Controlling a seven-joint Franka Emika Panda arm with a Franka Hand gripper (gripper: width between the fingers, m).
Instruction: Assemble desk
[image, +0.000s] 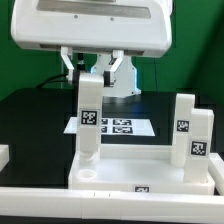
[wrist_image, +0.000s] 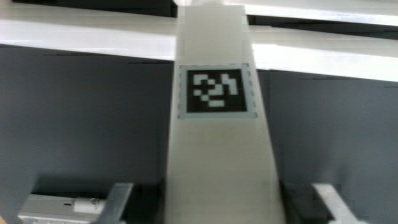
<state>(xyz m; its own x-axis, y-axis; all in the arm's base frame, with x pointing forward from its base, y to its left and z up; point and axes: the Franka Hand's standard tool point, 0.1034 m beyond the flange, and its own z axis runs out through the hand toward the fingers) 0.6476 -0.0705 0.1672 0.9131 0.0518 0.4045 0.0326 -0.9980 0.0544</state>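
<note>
Desk parts sit on a black table (image: 30, 120) in front of a white robot arm (image: 90, 25). In the exterior view, the large white rimmed panel (image: 140, 170) lies flat near the front of the table, with a round socket showing at its near corner on the exterior view's left. Two white square legs stand upright on the panel, toward the exterior view's right, close beside each other: one taller leg (image: 184, 120) and a second leg (image: 199, 140) just in front of it, each with a black-and-white tag. A third leg (image: 89, 115) stands upright over the panel's corner on the exterior view's left, its tag facing the camera. The hand (image: 95, 70) reaches down from the arm and is clamped on the top of this leg, one finger on either side. Behind the panel, the marker board (image: 125, 127) lies flat on the table.

In the wrist view, the held leg (wrist_image: 217, 130) runs through the middle of the picture, tag visible, with a grey fingertip (wrist_image: 80, 203) on either side of it.
</note>
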